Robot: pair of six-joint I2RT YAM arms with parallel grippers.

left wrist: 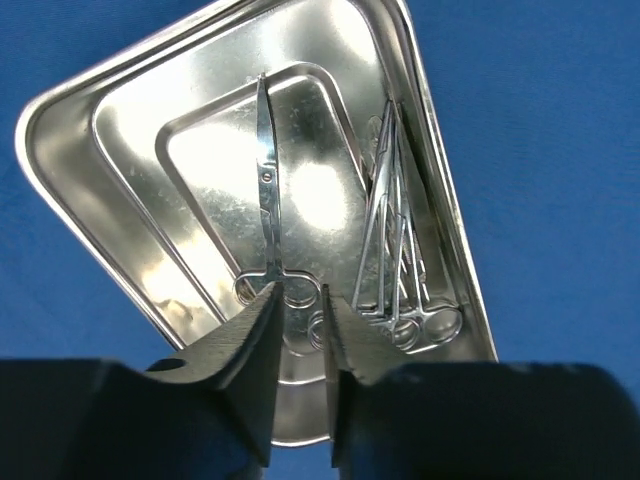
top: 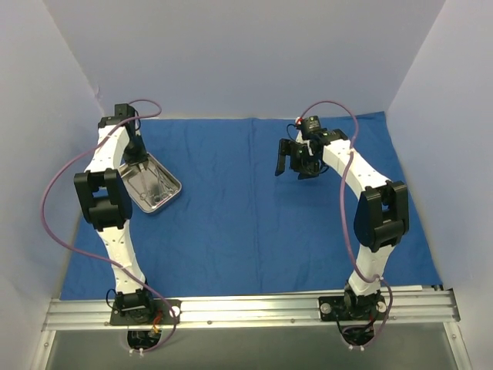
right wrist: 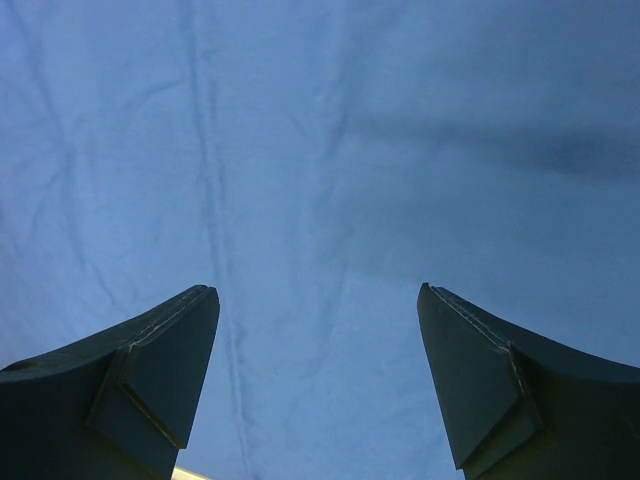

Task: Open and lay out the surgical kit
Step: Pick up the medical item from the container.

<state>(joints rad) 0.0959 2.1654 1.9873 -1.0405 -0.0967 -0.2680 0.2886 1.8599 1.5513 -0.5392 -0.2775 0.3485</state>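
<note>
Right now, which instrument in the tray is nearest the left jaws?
The lone scissors, lying apart in the middle of the tray, ring handles below the left jaws' tips. The other instruments are bunched against one side wall.

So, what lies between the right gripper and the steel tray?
Only bare blue cloth; the top view shows nothing else between the right gripper and the steel tray.

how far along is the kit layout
Done: the blue cloth lies spread flat, the steel tray uncovered on it. In hand: the left gripper hovers above the tray, empty. Left: the scissors and the bundled instruments are all inside the tray. The right gripper hangs open over cloth.
</note>
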